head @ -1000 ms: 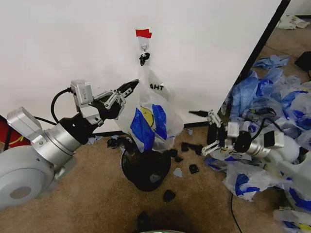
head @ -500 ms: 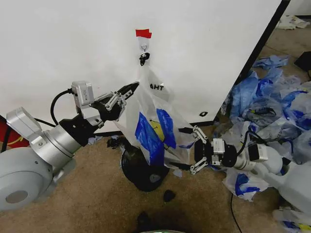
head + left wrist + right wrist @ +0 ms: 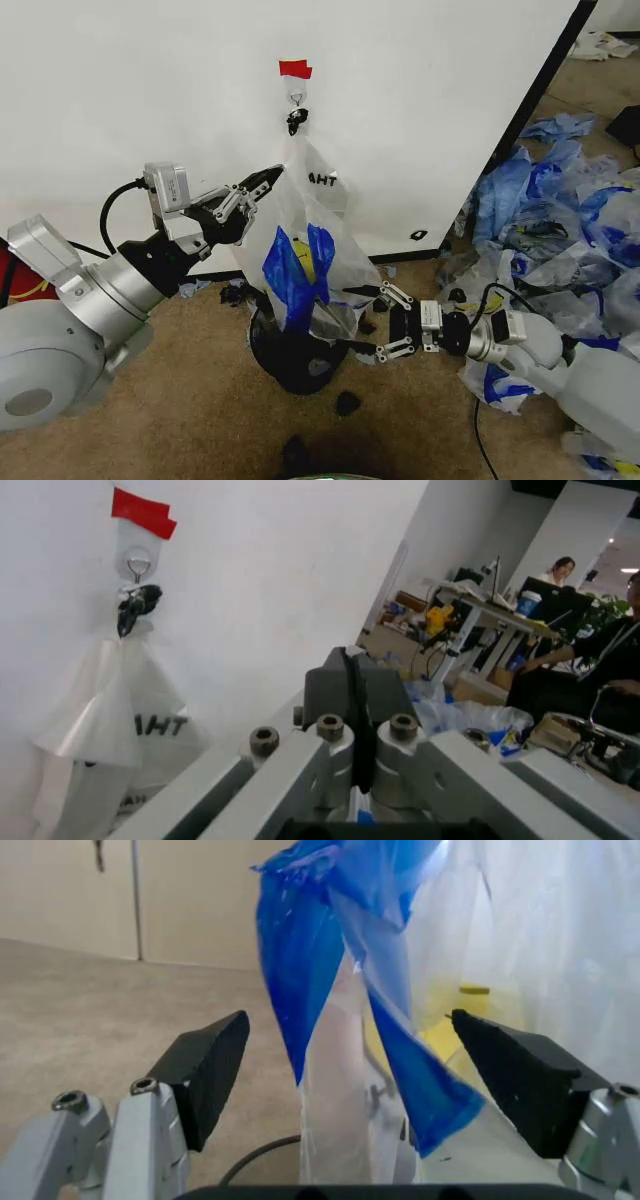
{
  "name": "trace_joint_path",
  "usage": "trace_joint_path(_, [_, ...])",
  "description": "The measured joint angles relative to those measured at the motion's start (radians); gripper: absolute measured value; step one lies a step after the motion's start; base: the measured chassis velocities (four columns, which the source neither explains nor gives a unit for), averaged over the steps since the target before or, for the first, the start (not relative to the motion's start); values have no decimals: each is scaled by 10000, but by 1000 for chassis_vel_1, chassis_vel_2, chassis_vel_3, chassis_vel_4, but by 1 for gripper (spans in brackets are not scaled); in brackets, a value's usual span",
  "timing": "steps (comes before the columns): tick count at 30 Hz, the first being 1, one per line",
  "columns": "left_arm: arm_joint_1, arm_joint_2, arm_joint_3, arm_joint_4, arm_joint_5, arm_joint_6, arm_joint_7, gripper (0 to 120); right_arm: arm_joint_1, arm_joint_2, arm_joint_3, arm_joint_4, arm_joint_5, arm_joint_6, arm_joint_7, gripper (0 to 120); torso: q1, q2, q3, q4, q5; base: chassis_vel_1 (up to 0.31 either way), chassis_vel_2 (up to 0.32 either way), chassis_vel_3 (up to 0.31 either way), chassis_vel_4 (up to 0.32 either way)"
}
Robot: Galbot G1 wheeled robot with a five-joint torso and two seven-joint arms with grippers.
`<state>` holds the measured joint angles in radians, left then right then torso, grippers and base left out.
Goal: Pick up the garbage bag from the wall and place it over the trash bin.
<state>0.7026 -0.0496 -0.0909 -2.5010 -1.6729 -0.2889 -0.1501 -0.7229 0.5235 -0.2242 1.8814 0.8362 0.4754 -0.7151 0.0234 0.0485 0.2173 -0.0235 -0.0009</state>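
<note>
- Head view: the garbage bag is seen hanging by its handles from the metal hook on the wall, just under a piece of red tape. Its lower end, with blue patches and a yellow face, hangs directly above the trash bin, which stands on the carpet at the foot of the wall.
- The left pincer is held at the bag's upper left edge, its dark fingertips drawn together where the plastic begins.
- The right pincer is placed low at the bag's right side, its fingers spread apart, with the lower corner of the bag between them.
- A heap of blue and white bags is seen on the floor to the right.
- Left wrist view: the hook, the tape and the bag's gathered top are shown on the wall; the left pincer's fingers meet in a closed seam, though no plastic is seen between them.
- Right wrist view: the two black pads are shown wide apart, with the bag's blue and translucent plastic hanging between them, untouched by either pad.
</note>
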Motion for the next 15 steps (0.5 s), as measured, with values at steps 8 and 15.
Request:
trace_joint_path(8, [93,-123,78,6,-5,130,14,0,176,366,-193,-413,-238,18,395,78,0,0,0,-1,-2,0,0,0,0])
trace_joint_path(15, [125,-147,99,9,-25,172,72,0,276,726,-410,-716,-646,82,769,77,0,0,0,-1,1,0,0,0,0])
